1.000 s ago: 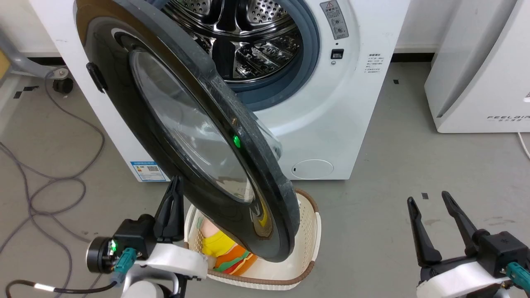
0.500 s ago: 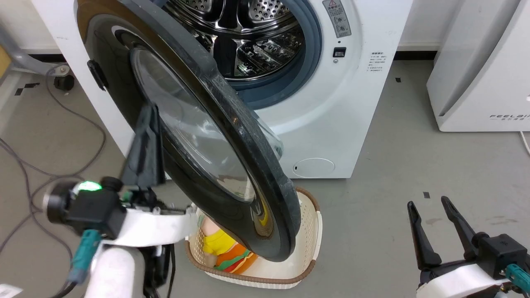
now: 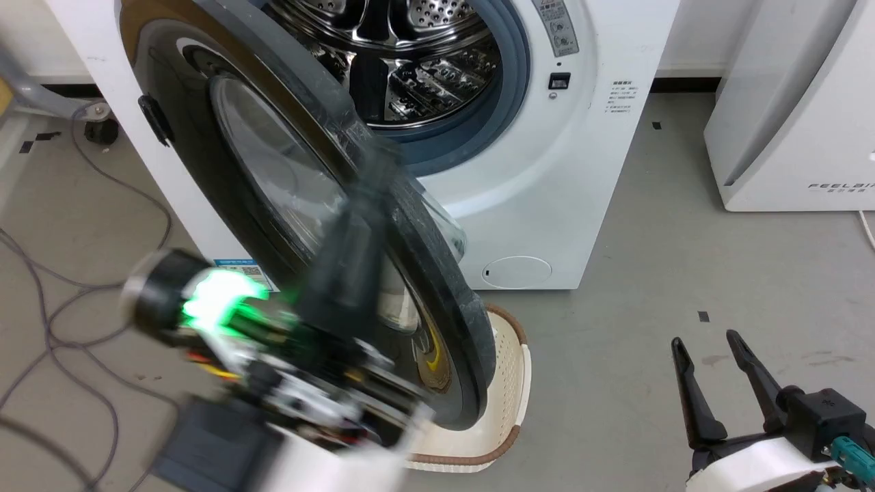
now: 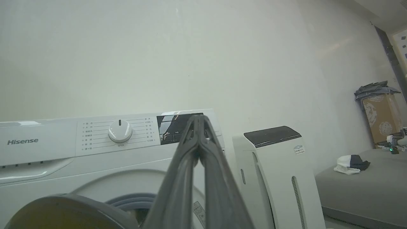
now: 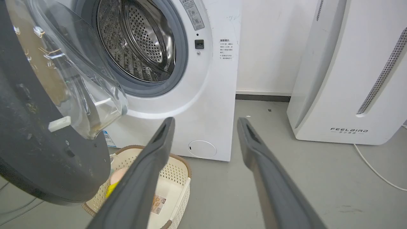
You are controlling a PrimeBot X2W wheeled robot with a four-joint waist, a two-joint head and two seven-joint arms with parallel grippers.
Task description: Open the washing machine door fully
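Observation:
The white washing machine [image 3: 547, 191] stands ahead with its steel drum [image 3: 410, 61] exposed. The washing machine door [image 3: 273, 171] hangs partly swung out toward me, its glossy black ring and glass bowl facing left. My left gripper [image 3: 369, 178] is motion-blurred in front of the door's lower half, fingers pointing up. In the left wrist view the left gripper [image 4: 198, 119] is shut on nothing, and the door's rim [image 4: 63, 210] lies low at the left. Whether the left gripper touches the door is unclear. My right gripper [image 3: 705, 339] rests open at the lower right, away from the door [image 5: 38, 127].
A cream basket [image 3: 509, 362] holding colourful items sits on the floor under the door's lower edge. The white FEELBIRD appliance [image 3: 800, 102] stands at the right. Cables [image 3: 61, 294] trail over the grey floor at the left.
My left arm has swung up and to the right, from beside the door's left edge to across its front. The view has shifted slightly. The right gripper has stayed put.

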